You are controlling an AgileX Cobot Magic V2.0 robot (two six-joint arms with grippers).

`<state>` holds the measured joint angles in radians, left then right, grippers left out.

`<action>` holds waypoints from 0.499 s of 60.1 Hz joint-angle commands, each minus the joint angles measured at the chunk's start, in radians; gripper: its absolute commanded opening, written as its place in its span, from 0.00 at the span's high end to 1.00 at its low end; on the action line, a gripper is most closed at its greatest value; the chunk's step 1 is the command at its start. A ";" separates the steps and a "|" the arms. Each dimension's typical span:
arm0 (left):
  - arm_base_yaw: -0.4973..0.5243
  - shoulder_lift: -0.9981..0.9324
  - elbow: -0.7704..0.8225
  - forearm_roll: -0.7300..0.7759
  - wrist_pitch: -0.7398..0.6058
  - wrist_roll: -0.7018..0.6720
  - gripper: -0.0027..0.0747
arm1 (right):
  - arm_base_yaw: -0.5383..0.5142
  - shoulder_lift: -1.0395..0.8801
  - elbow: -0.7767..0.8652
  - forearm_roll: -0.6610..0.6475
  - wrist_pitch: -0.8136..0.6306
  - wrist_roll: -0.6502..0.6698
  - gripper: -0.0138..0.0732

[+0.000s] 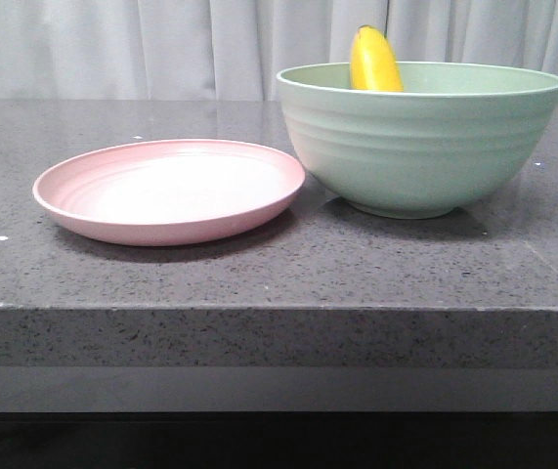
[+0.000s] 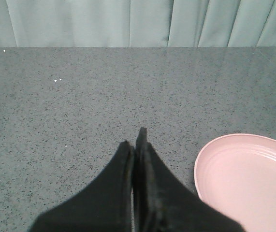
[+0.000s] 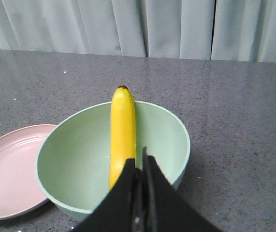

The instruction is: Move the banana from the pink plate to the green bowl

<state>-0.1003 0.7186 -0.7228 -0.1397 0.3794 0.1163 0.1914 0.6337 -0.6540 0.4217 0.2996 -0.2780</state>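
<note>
The banana (image 3: 122, 140) leans inside the green bowl (image 1: 420, 147), its tip above the far rim; the pink plate (image 1: 166, 191) just beside it lies bare; the right gripper (image 3: 138, 162), fingers together and empty, should lift clear without nudging the fruit; the left gripper (image 2: 135, 140) is likewise closed, empty; no writing shows.
</note>
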 commanded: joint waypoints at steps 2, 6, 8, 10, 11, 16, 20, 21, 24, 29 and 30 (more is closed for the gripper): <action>0.002 0.006 -0.026 -0.004 -0.081 0.000 0.99 | -0.008 -0.005 -0.026 0.011 -0.074 -0.010 0.94; 0.002 0.006 -0.026 -0.004 -0.081 0.000 0.99 | -0.008 -0.005 -0.026 0.011 -0.074 -0.010 0.94; 0.002 0.006 -0.026 -0.004 -0.081 0.000 0.99 | -0.008 -0.005 -0.026 0.011 -0.074 -0.010 0.94; 0.002 0.006 -0.026 -0.004 -0.081 0.000 0.99 | -0.008 -0.005 -0.026 0.011 -0.074 -0.010 0.94; 0.002 0.006 -0.026 -0.004 -0.081 0.000 0.99 | -0.008 -0.005 -0.026 0.011 -0.074 -0.010 0.94; 0.002 0.006 -0.021 -0.004 -0.081 0.000 0.99 | -0.008 -0.005 -0.026 0.011 -0.074 -0.010 0.94; 0.002 -0.002 -0.013 0.014 -0.082 0.000 0.99 | -0.008 -0.005 -0.026 0.011 -0.074 -0.010 0.94; 0.002 -0.011 -0.005 0.016 -0.082 0.000 0.99 | -0.008 -0.005 -0.026 0.011 -0.074 -0.010 0.94; 0.002 -0.047 0.020 0.021 -0.082 0.000 0.99 | -0.008 -0.005 -0.026 0.011 -0.074 -0.010 0.94; 0.002 -0.153 0.093 0.050 -0.082 0.000 0.99 | -0.008 -0.005 -0.026 0.011 -0.074 -0.010 0.94; 0.002 -0.173 0.107 0.054 -0.082 0.000 0.99 | -0.008 -0.005 -0.026 0.011 -0.074 -0.010 0.94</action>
<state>-0.1003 0.6339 -0.6378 -0.1051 0.3757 0.1163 0.1914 0.6320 -0.6540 0.4217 0.2996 -0.2780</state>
